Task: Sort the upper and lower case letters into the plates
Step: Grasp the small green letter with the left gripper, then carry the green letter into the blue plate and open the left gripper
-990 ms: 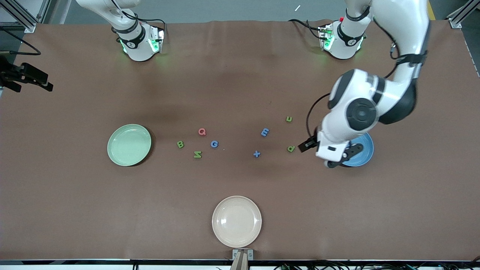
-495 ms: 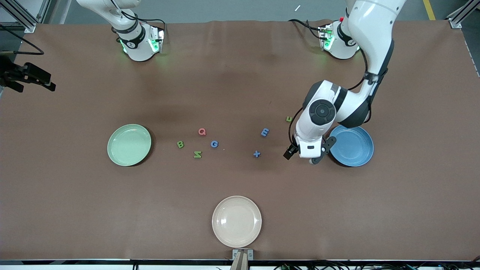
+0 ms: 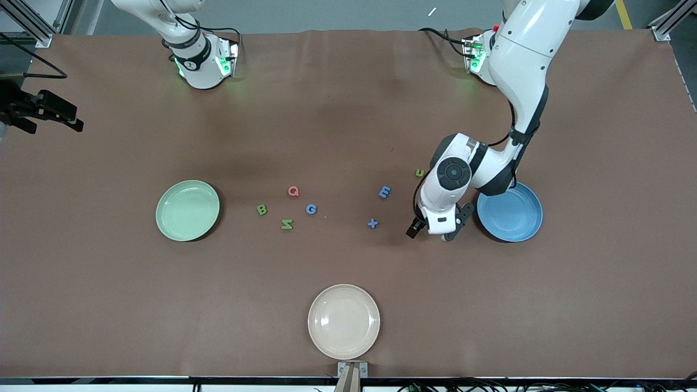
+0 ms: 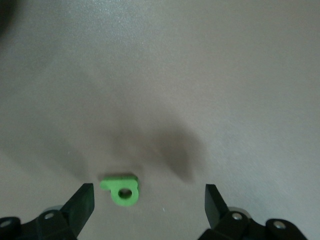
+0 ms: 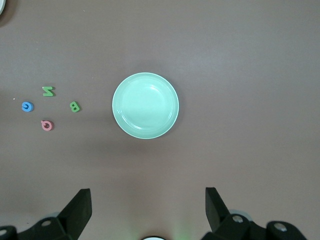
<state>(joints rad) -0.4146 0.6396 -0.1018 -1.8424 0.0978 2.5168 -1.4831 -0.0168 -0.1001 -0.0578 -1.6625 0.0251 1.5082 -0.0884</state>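
Note:
My left gripper (image 3: 437,225) hangs low over the table beside the blue plate (image 3: 514,215), toward the table's middle. In the left wrist view it (image 4: 148,200) is open, and a small green lower-case letter (image 4: 120,189) lies on the table between its fingers, close to one finger (image 4: 82,200). My left hand hides that letter in the front view. The light green plate (image 3: 188,210) lies at the right arm's end and also shows in the right wrist view (image 5: 145,105). My right gripper (image 5: 148,215) is open and empty, high over the table.
Loose letters lie between the plates: red Q (image 3: 293,191), green B (image 3: 262,209), blue G (image 3: 311,209), green N (image 3: 287,224), blue m (image 3: 385,191), a blue cross-shaped letter (image 3: 372,223), and a small green letter (image 3: 419,173). A cream-white plate (image 3: 343,321) lies nearest the front camera.
My left arm has swung off the blue plate toward the table's middle and come down over the green letter, which it now hides in the front view.

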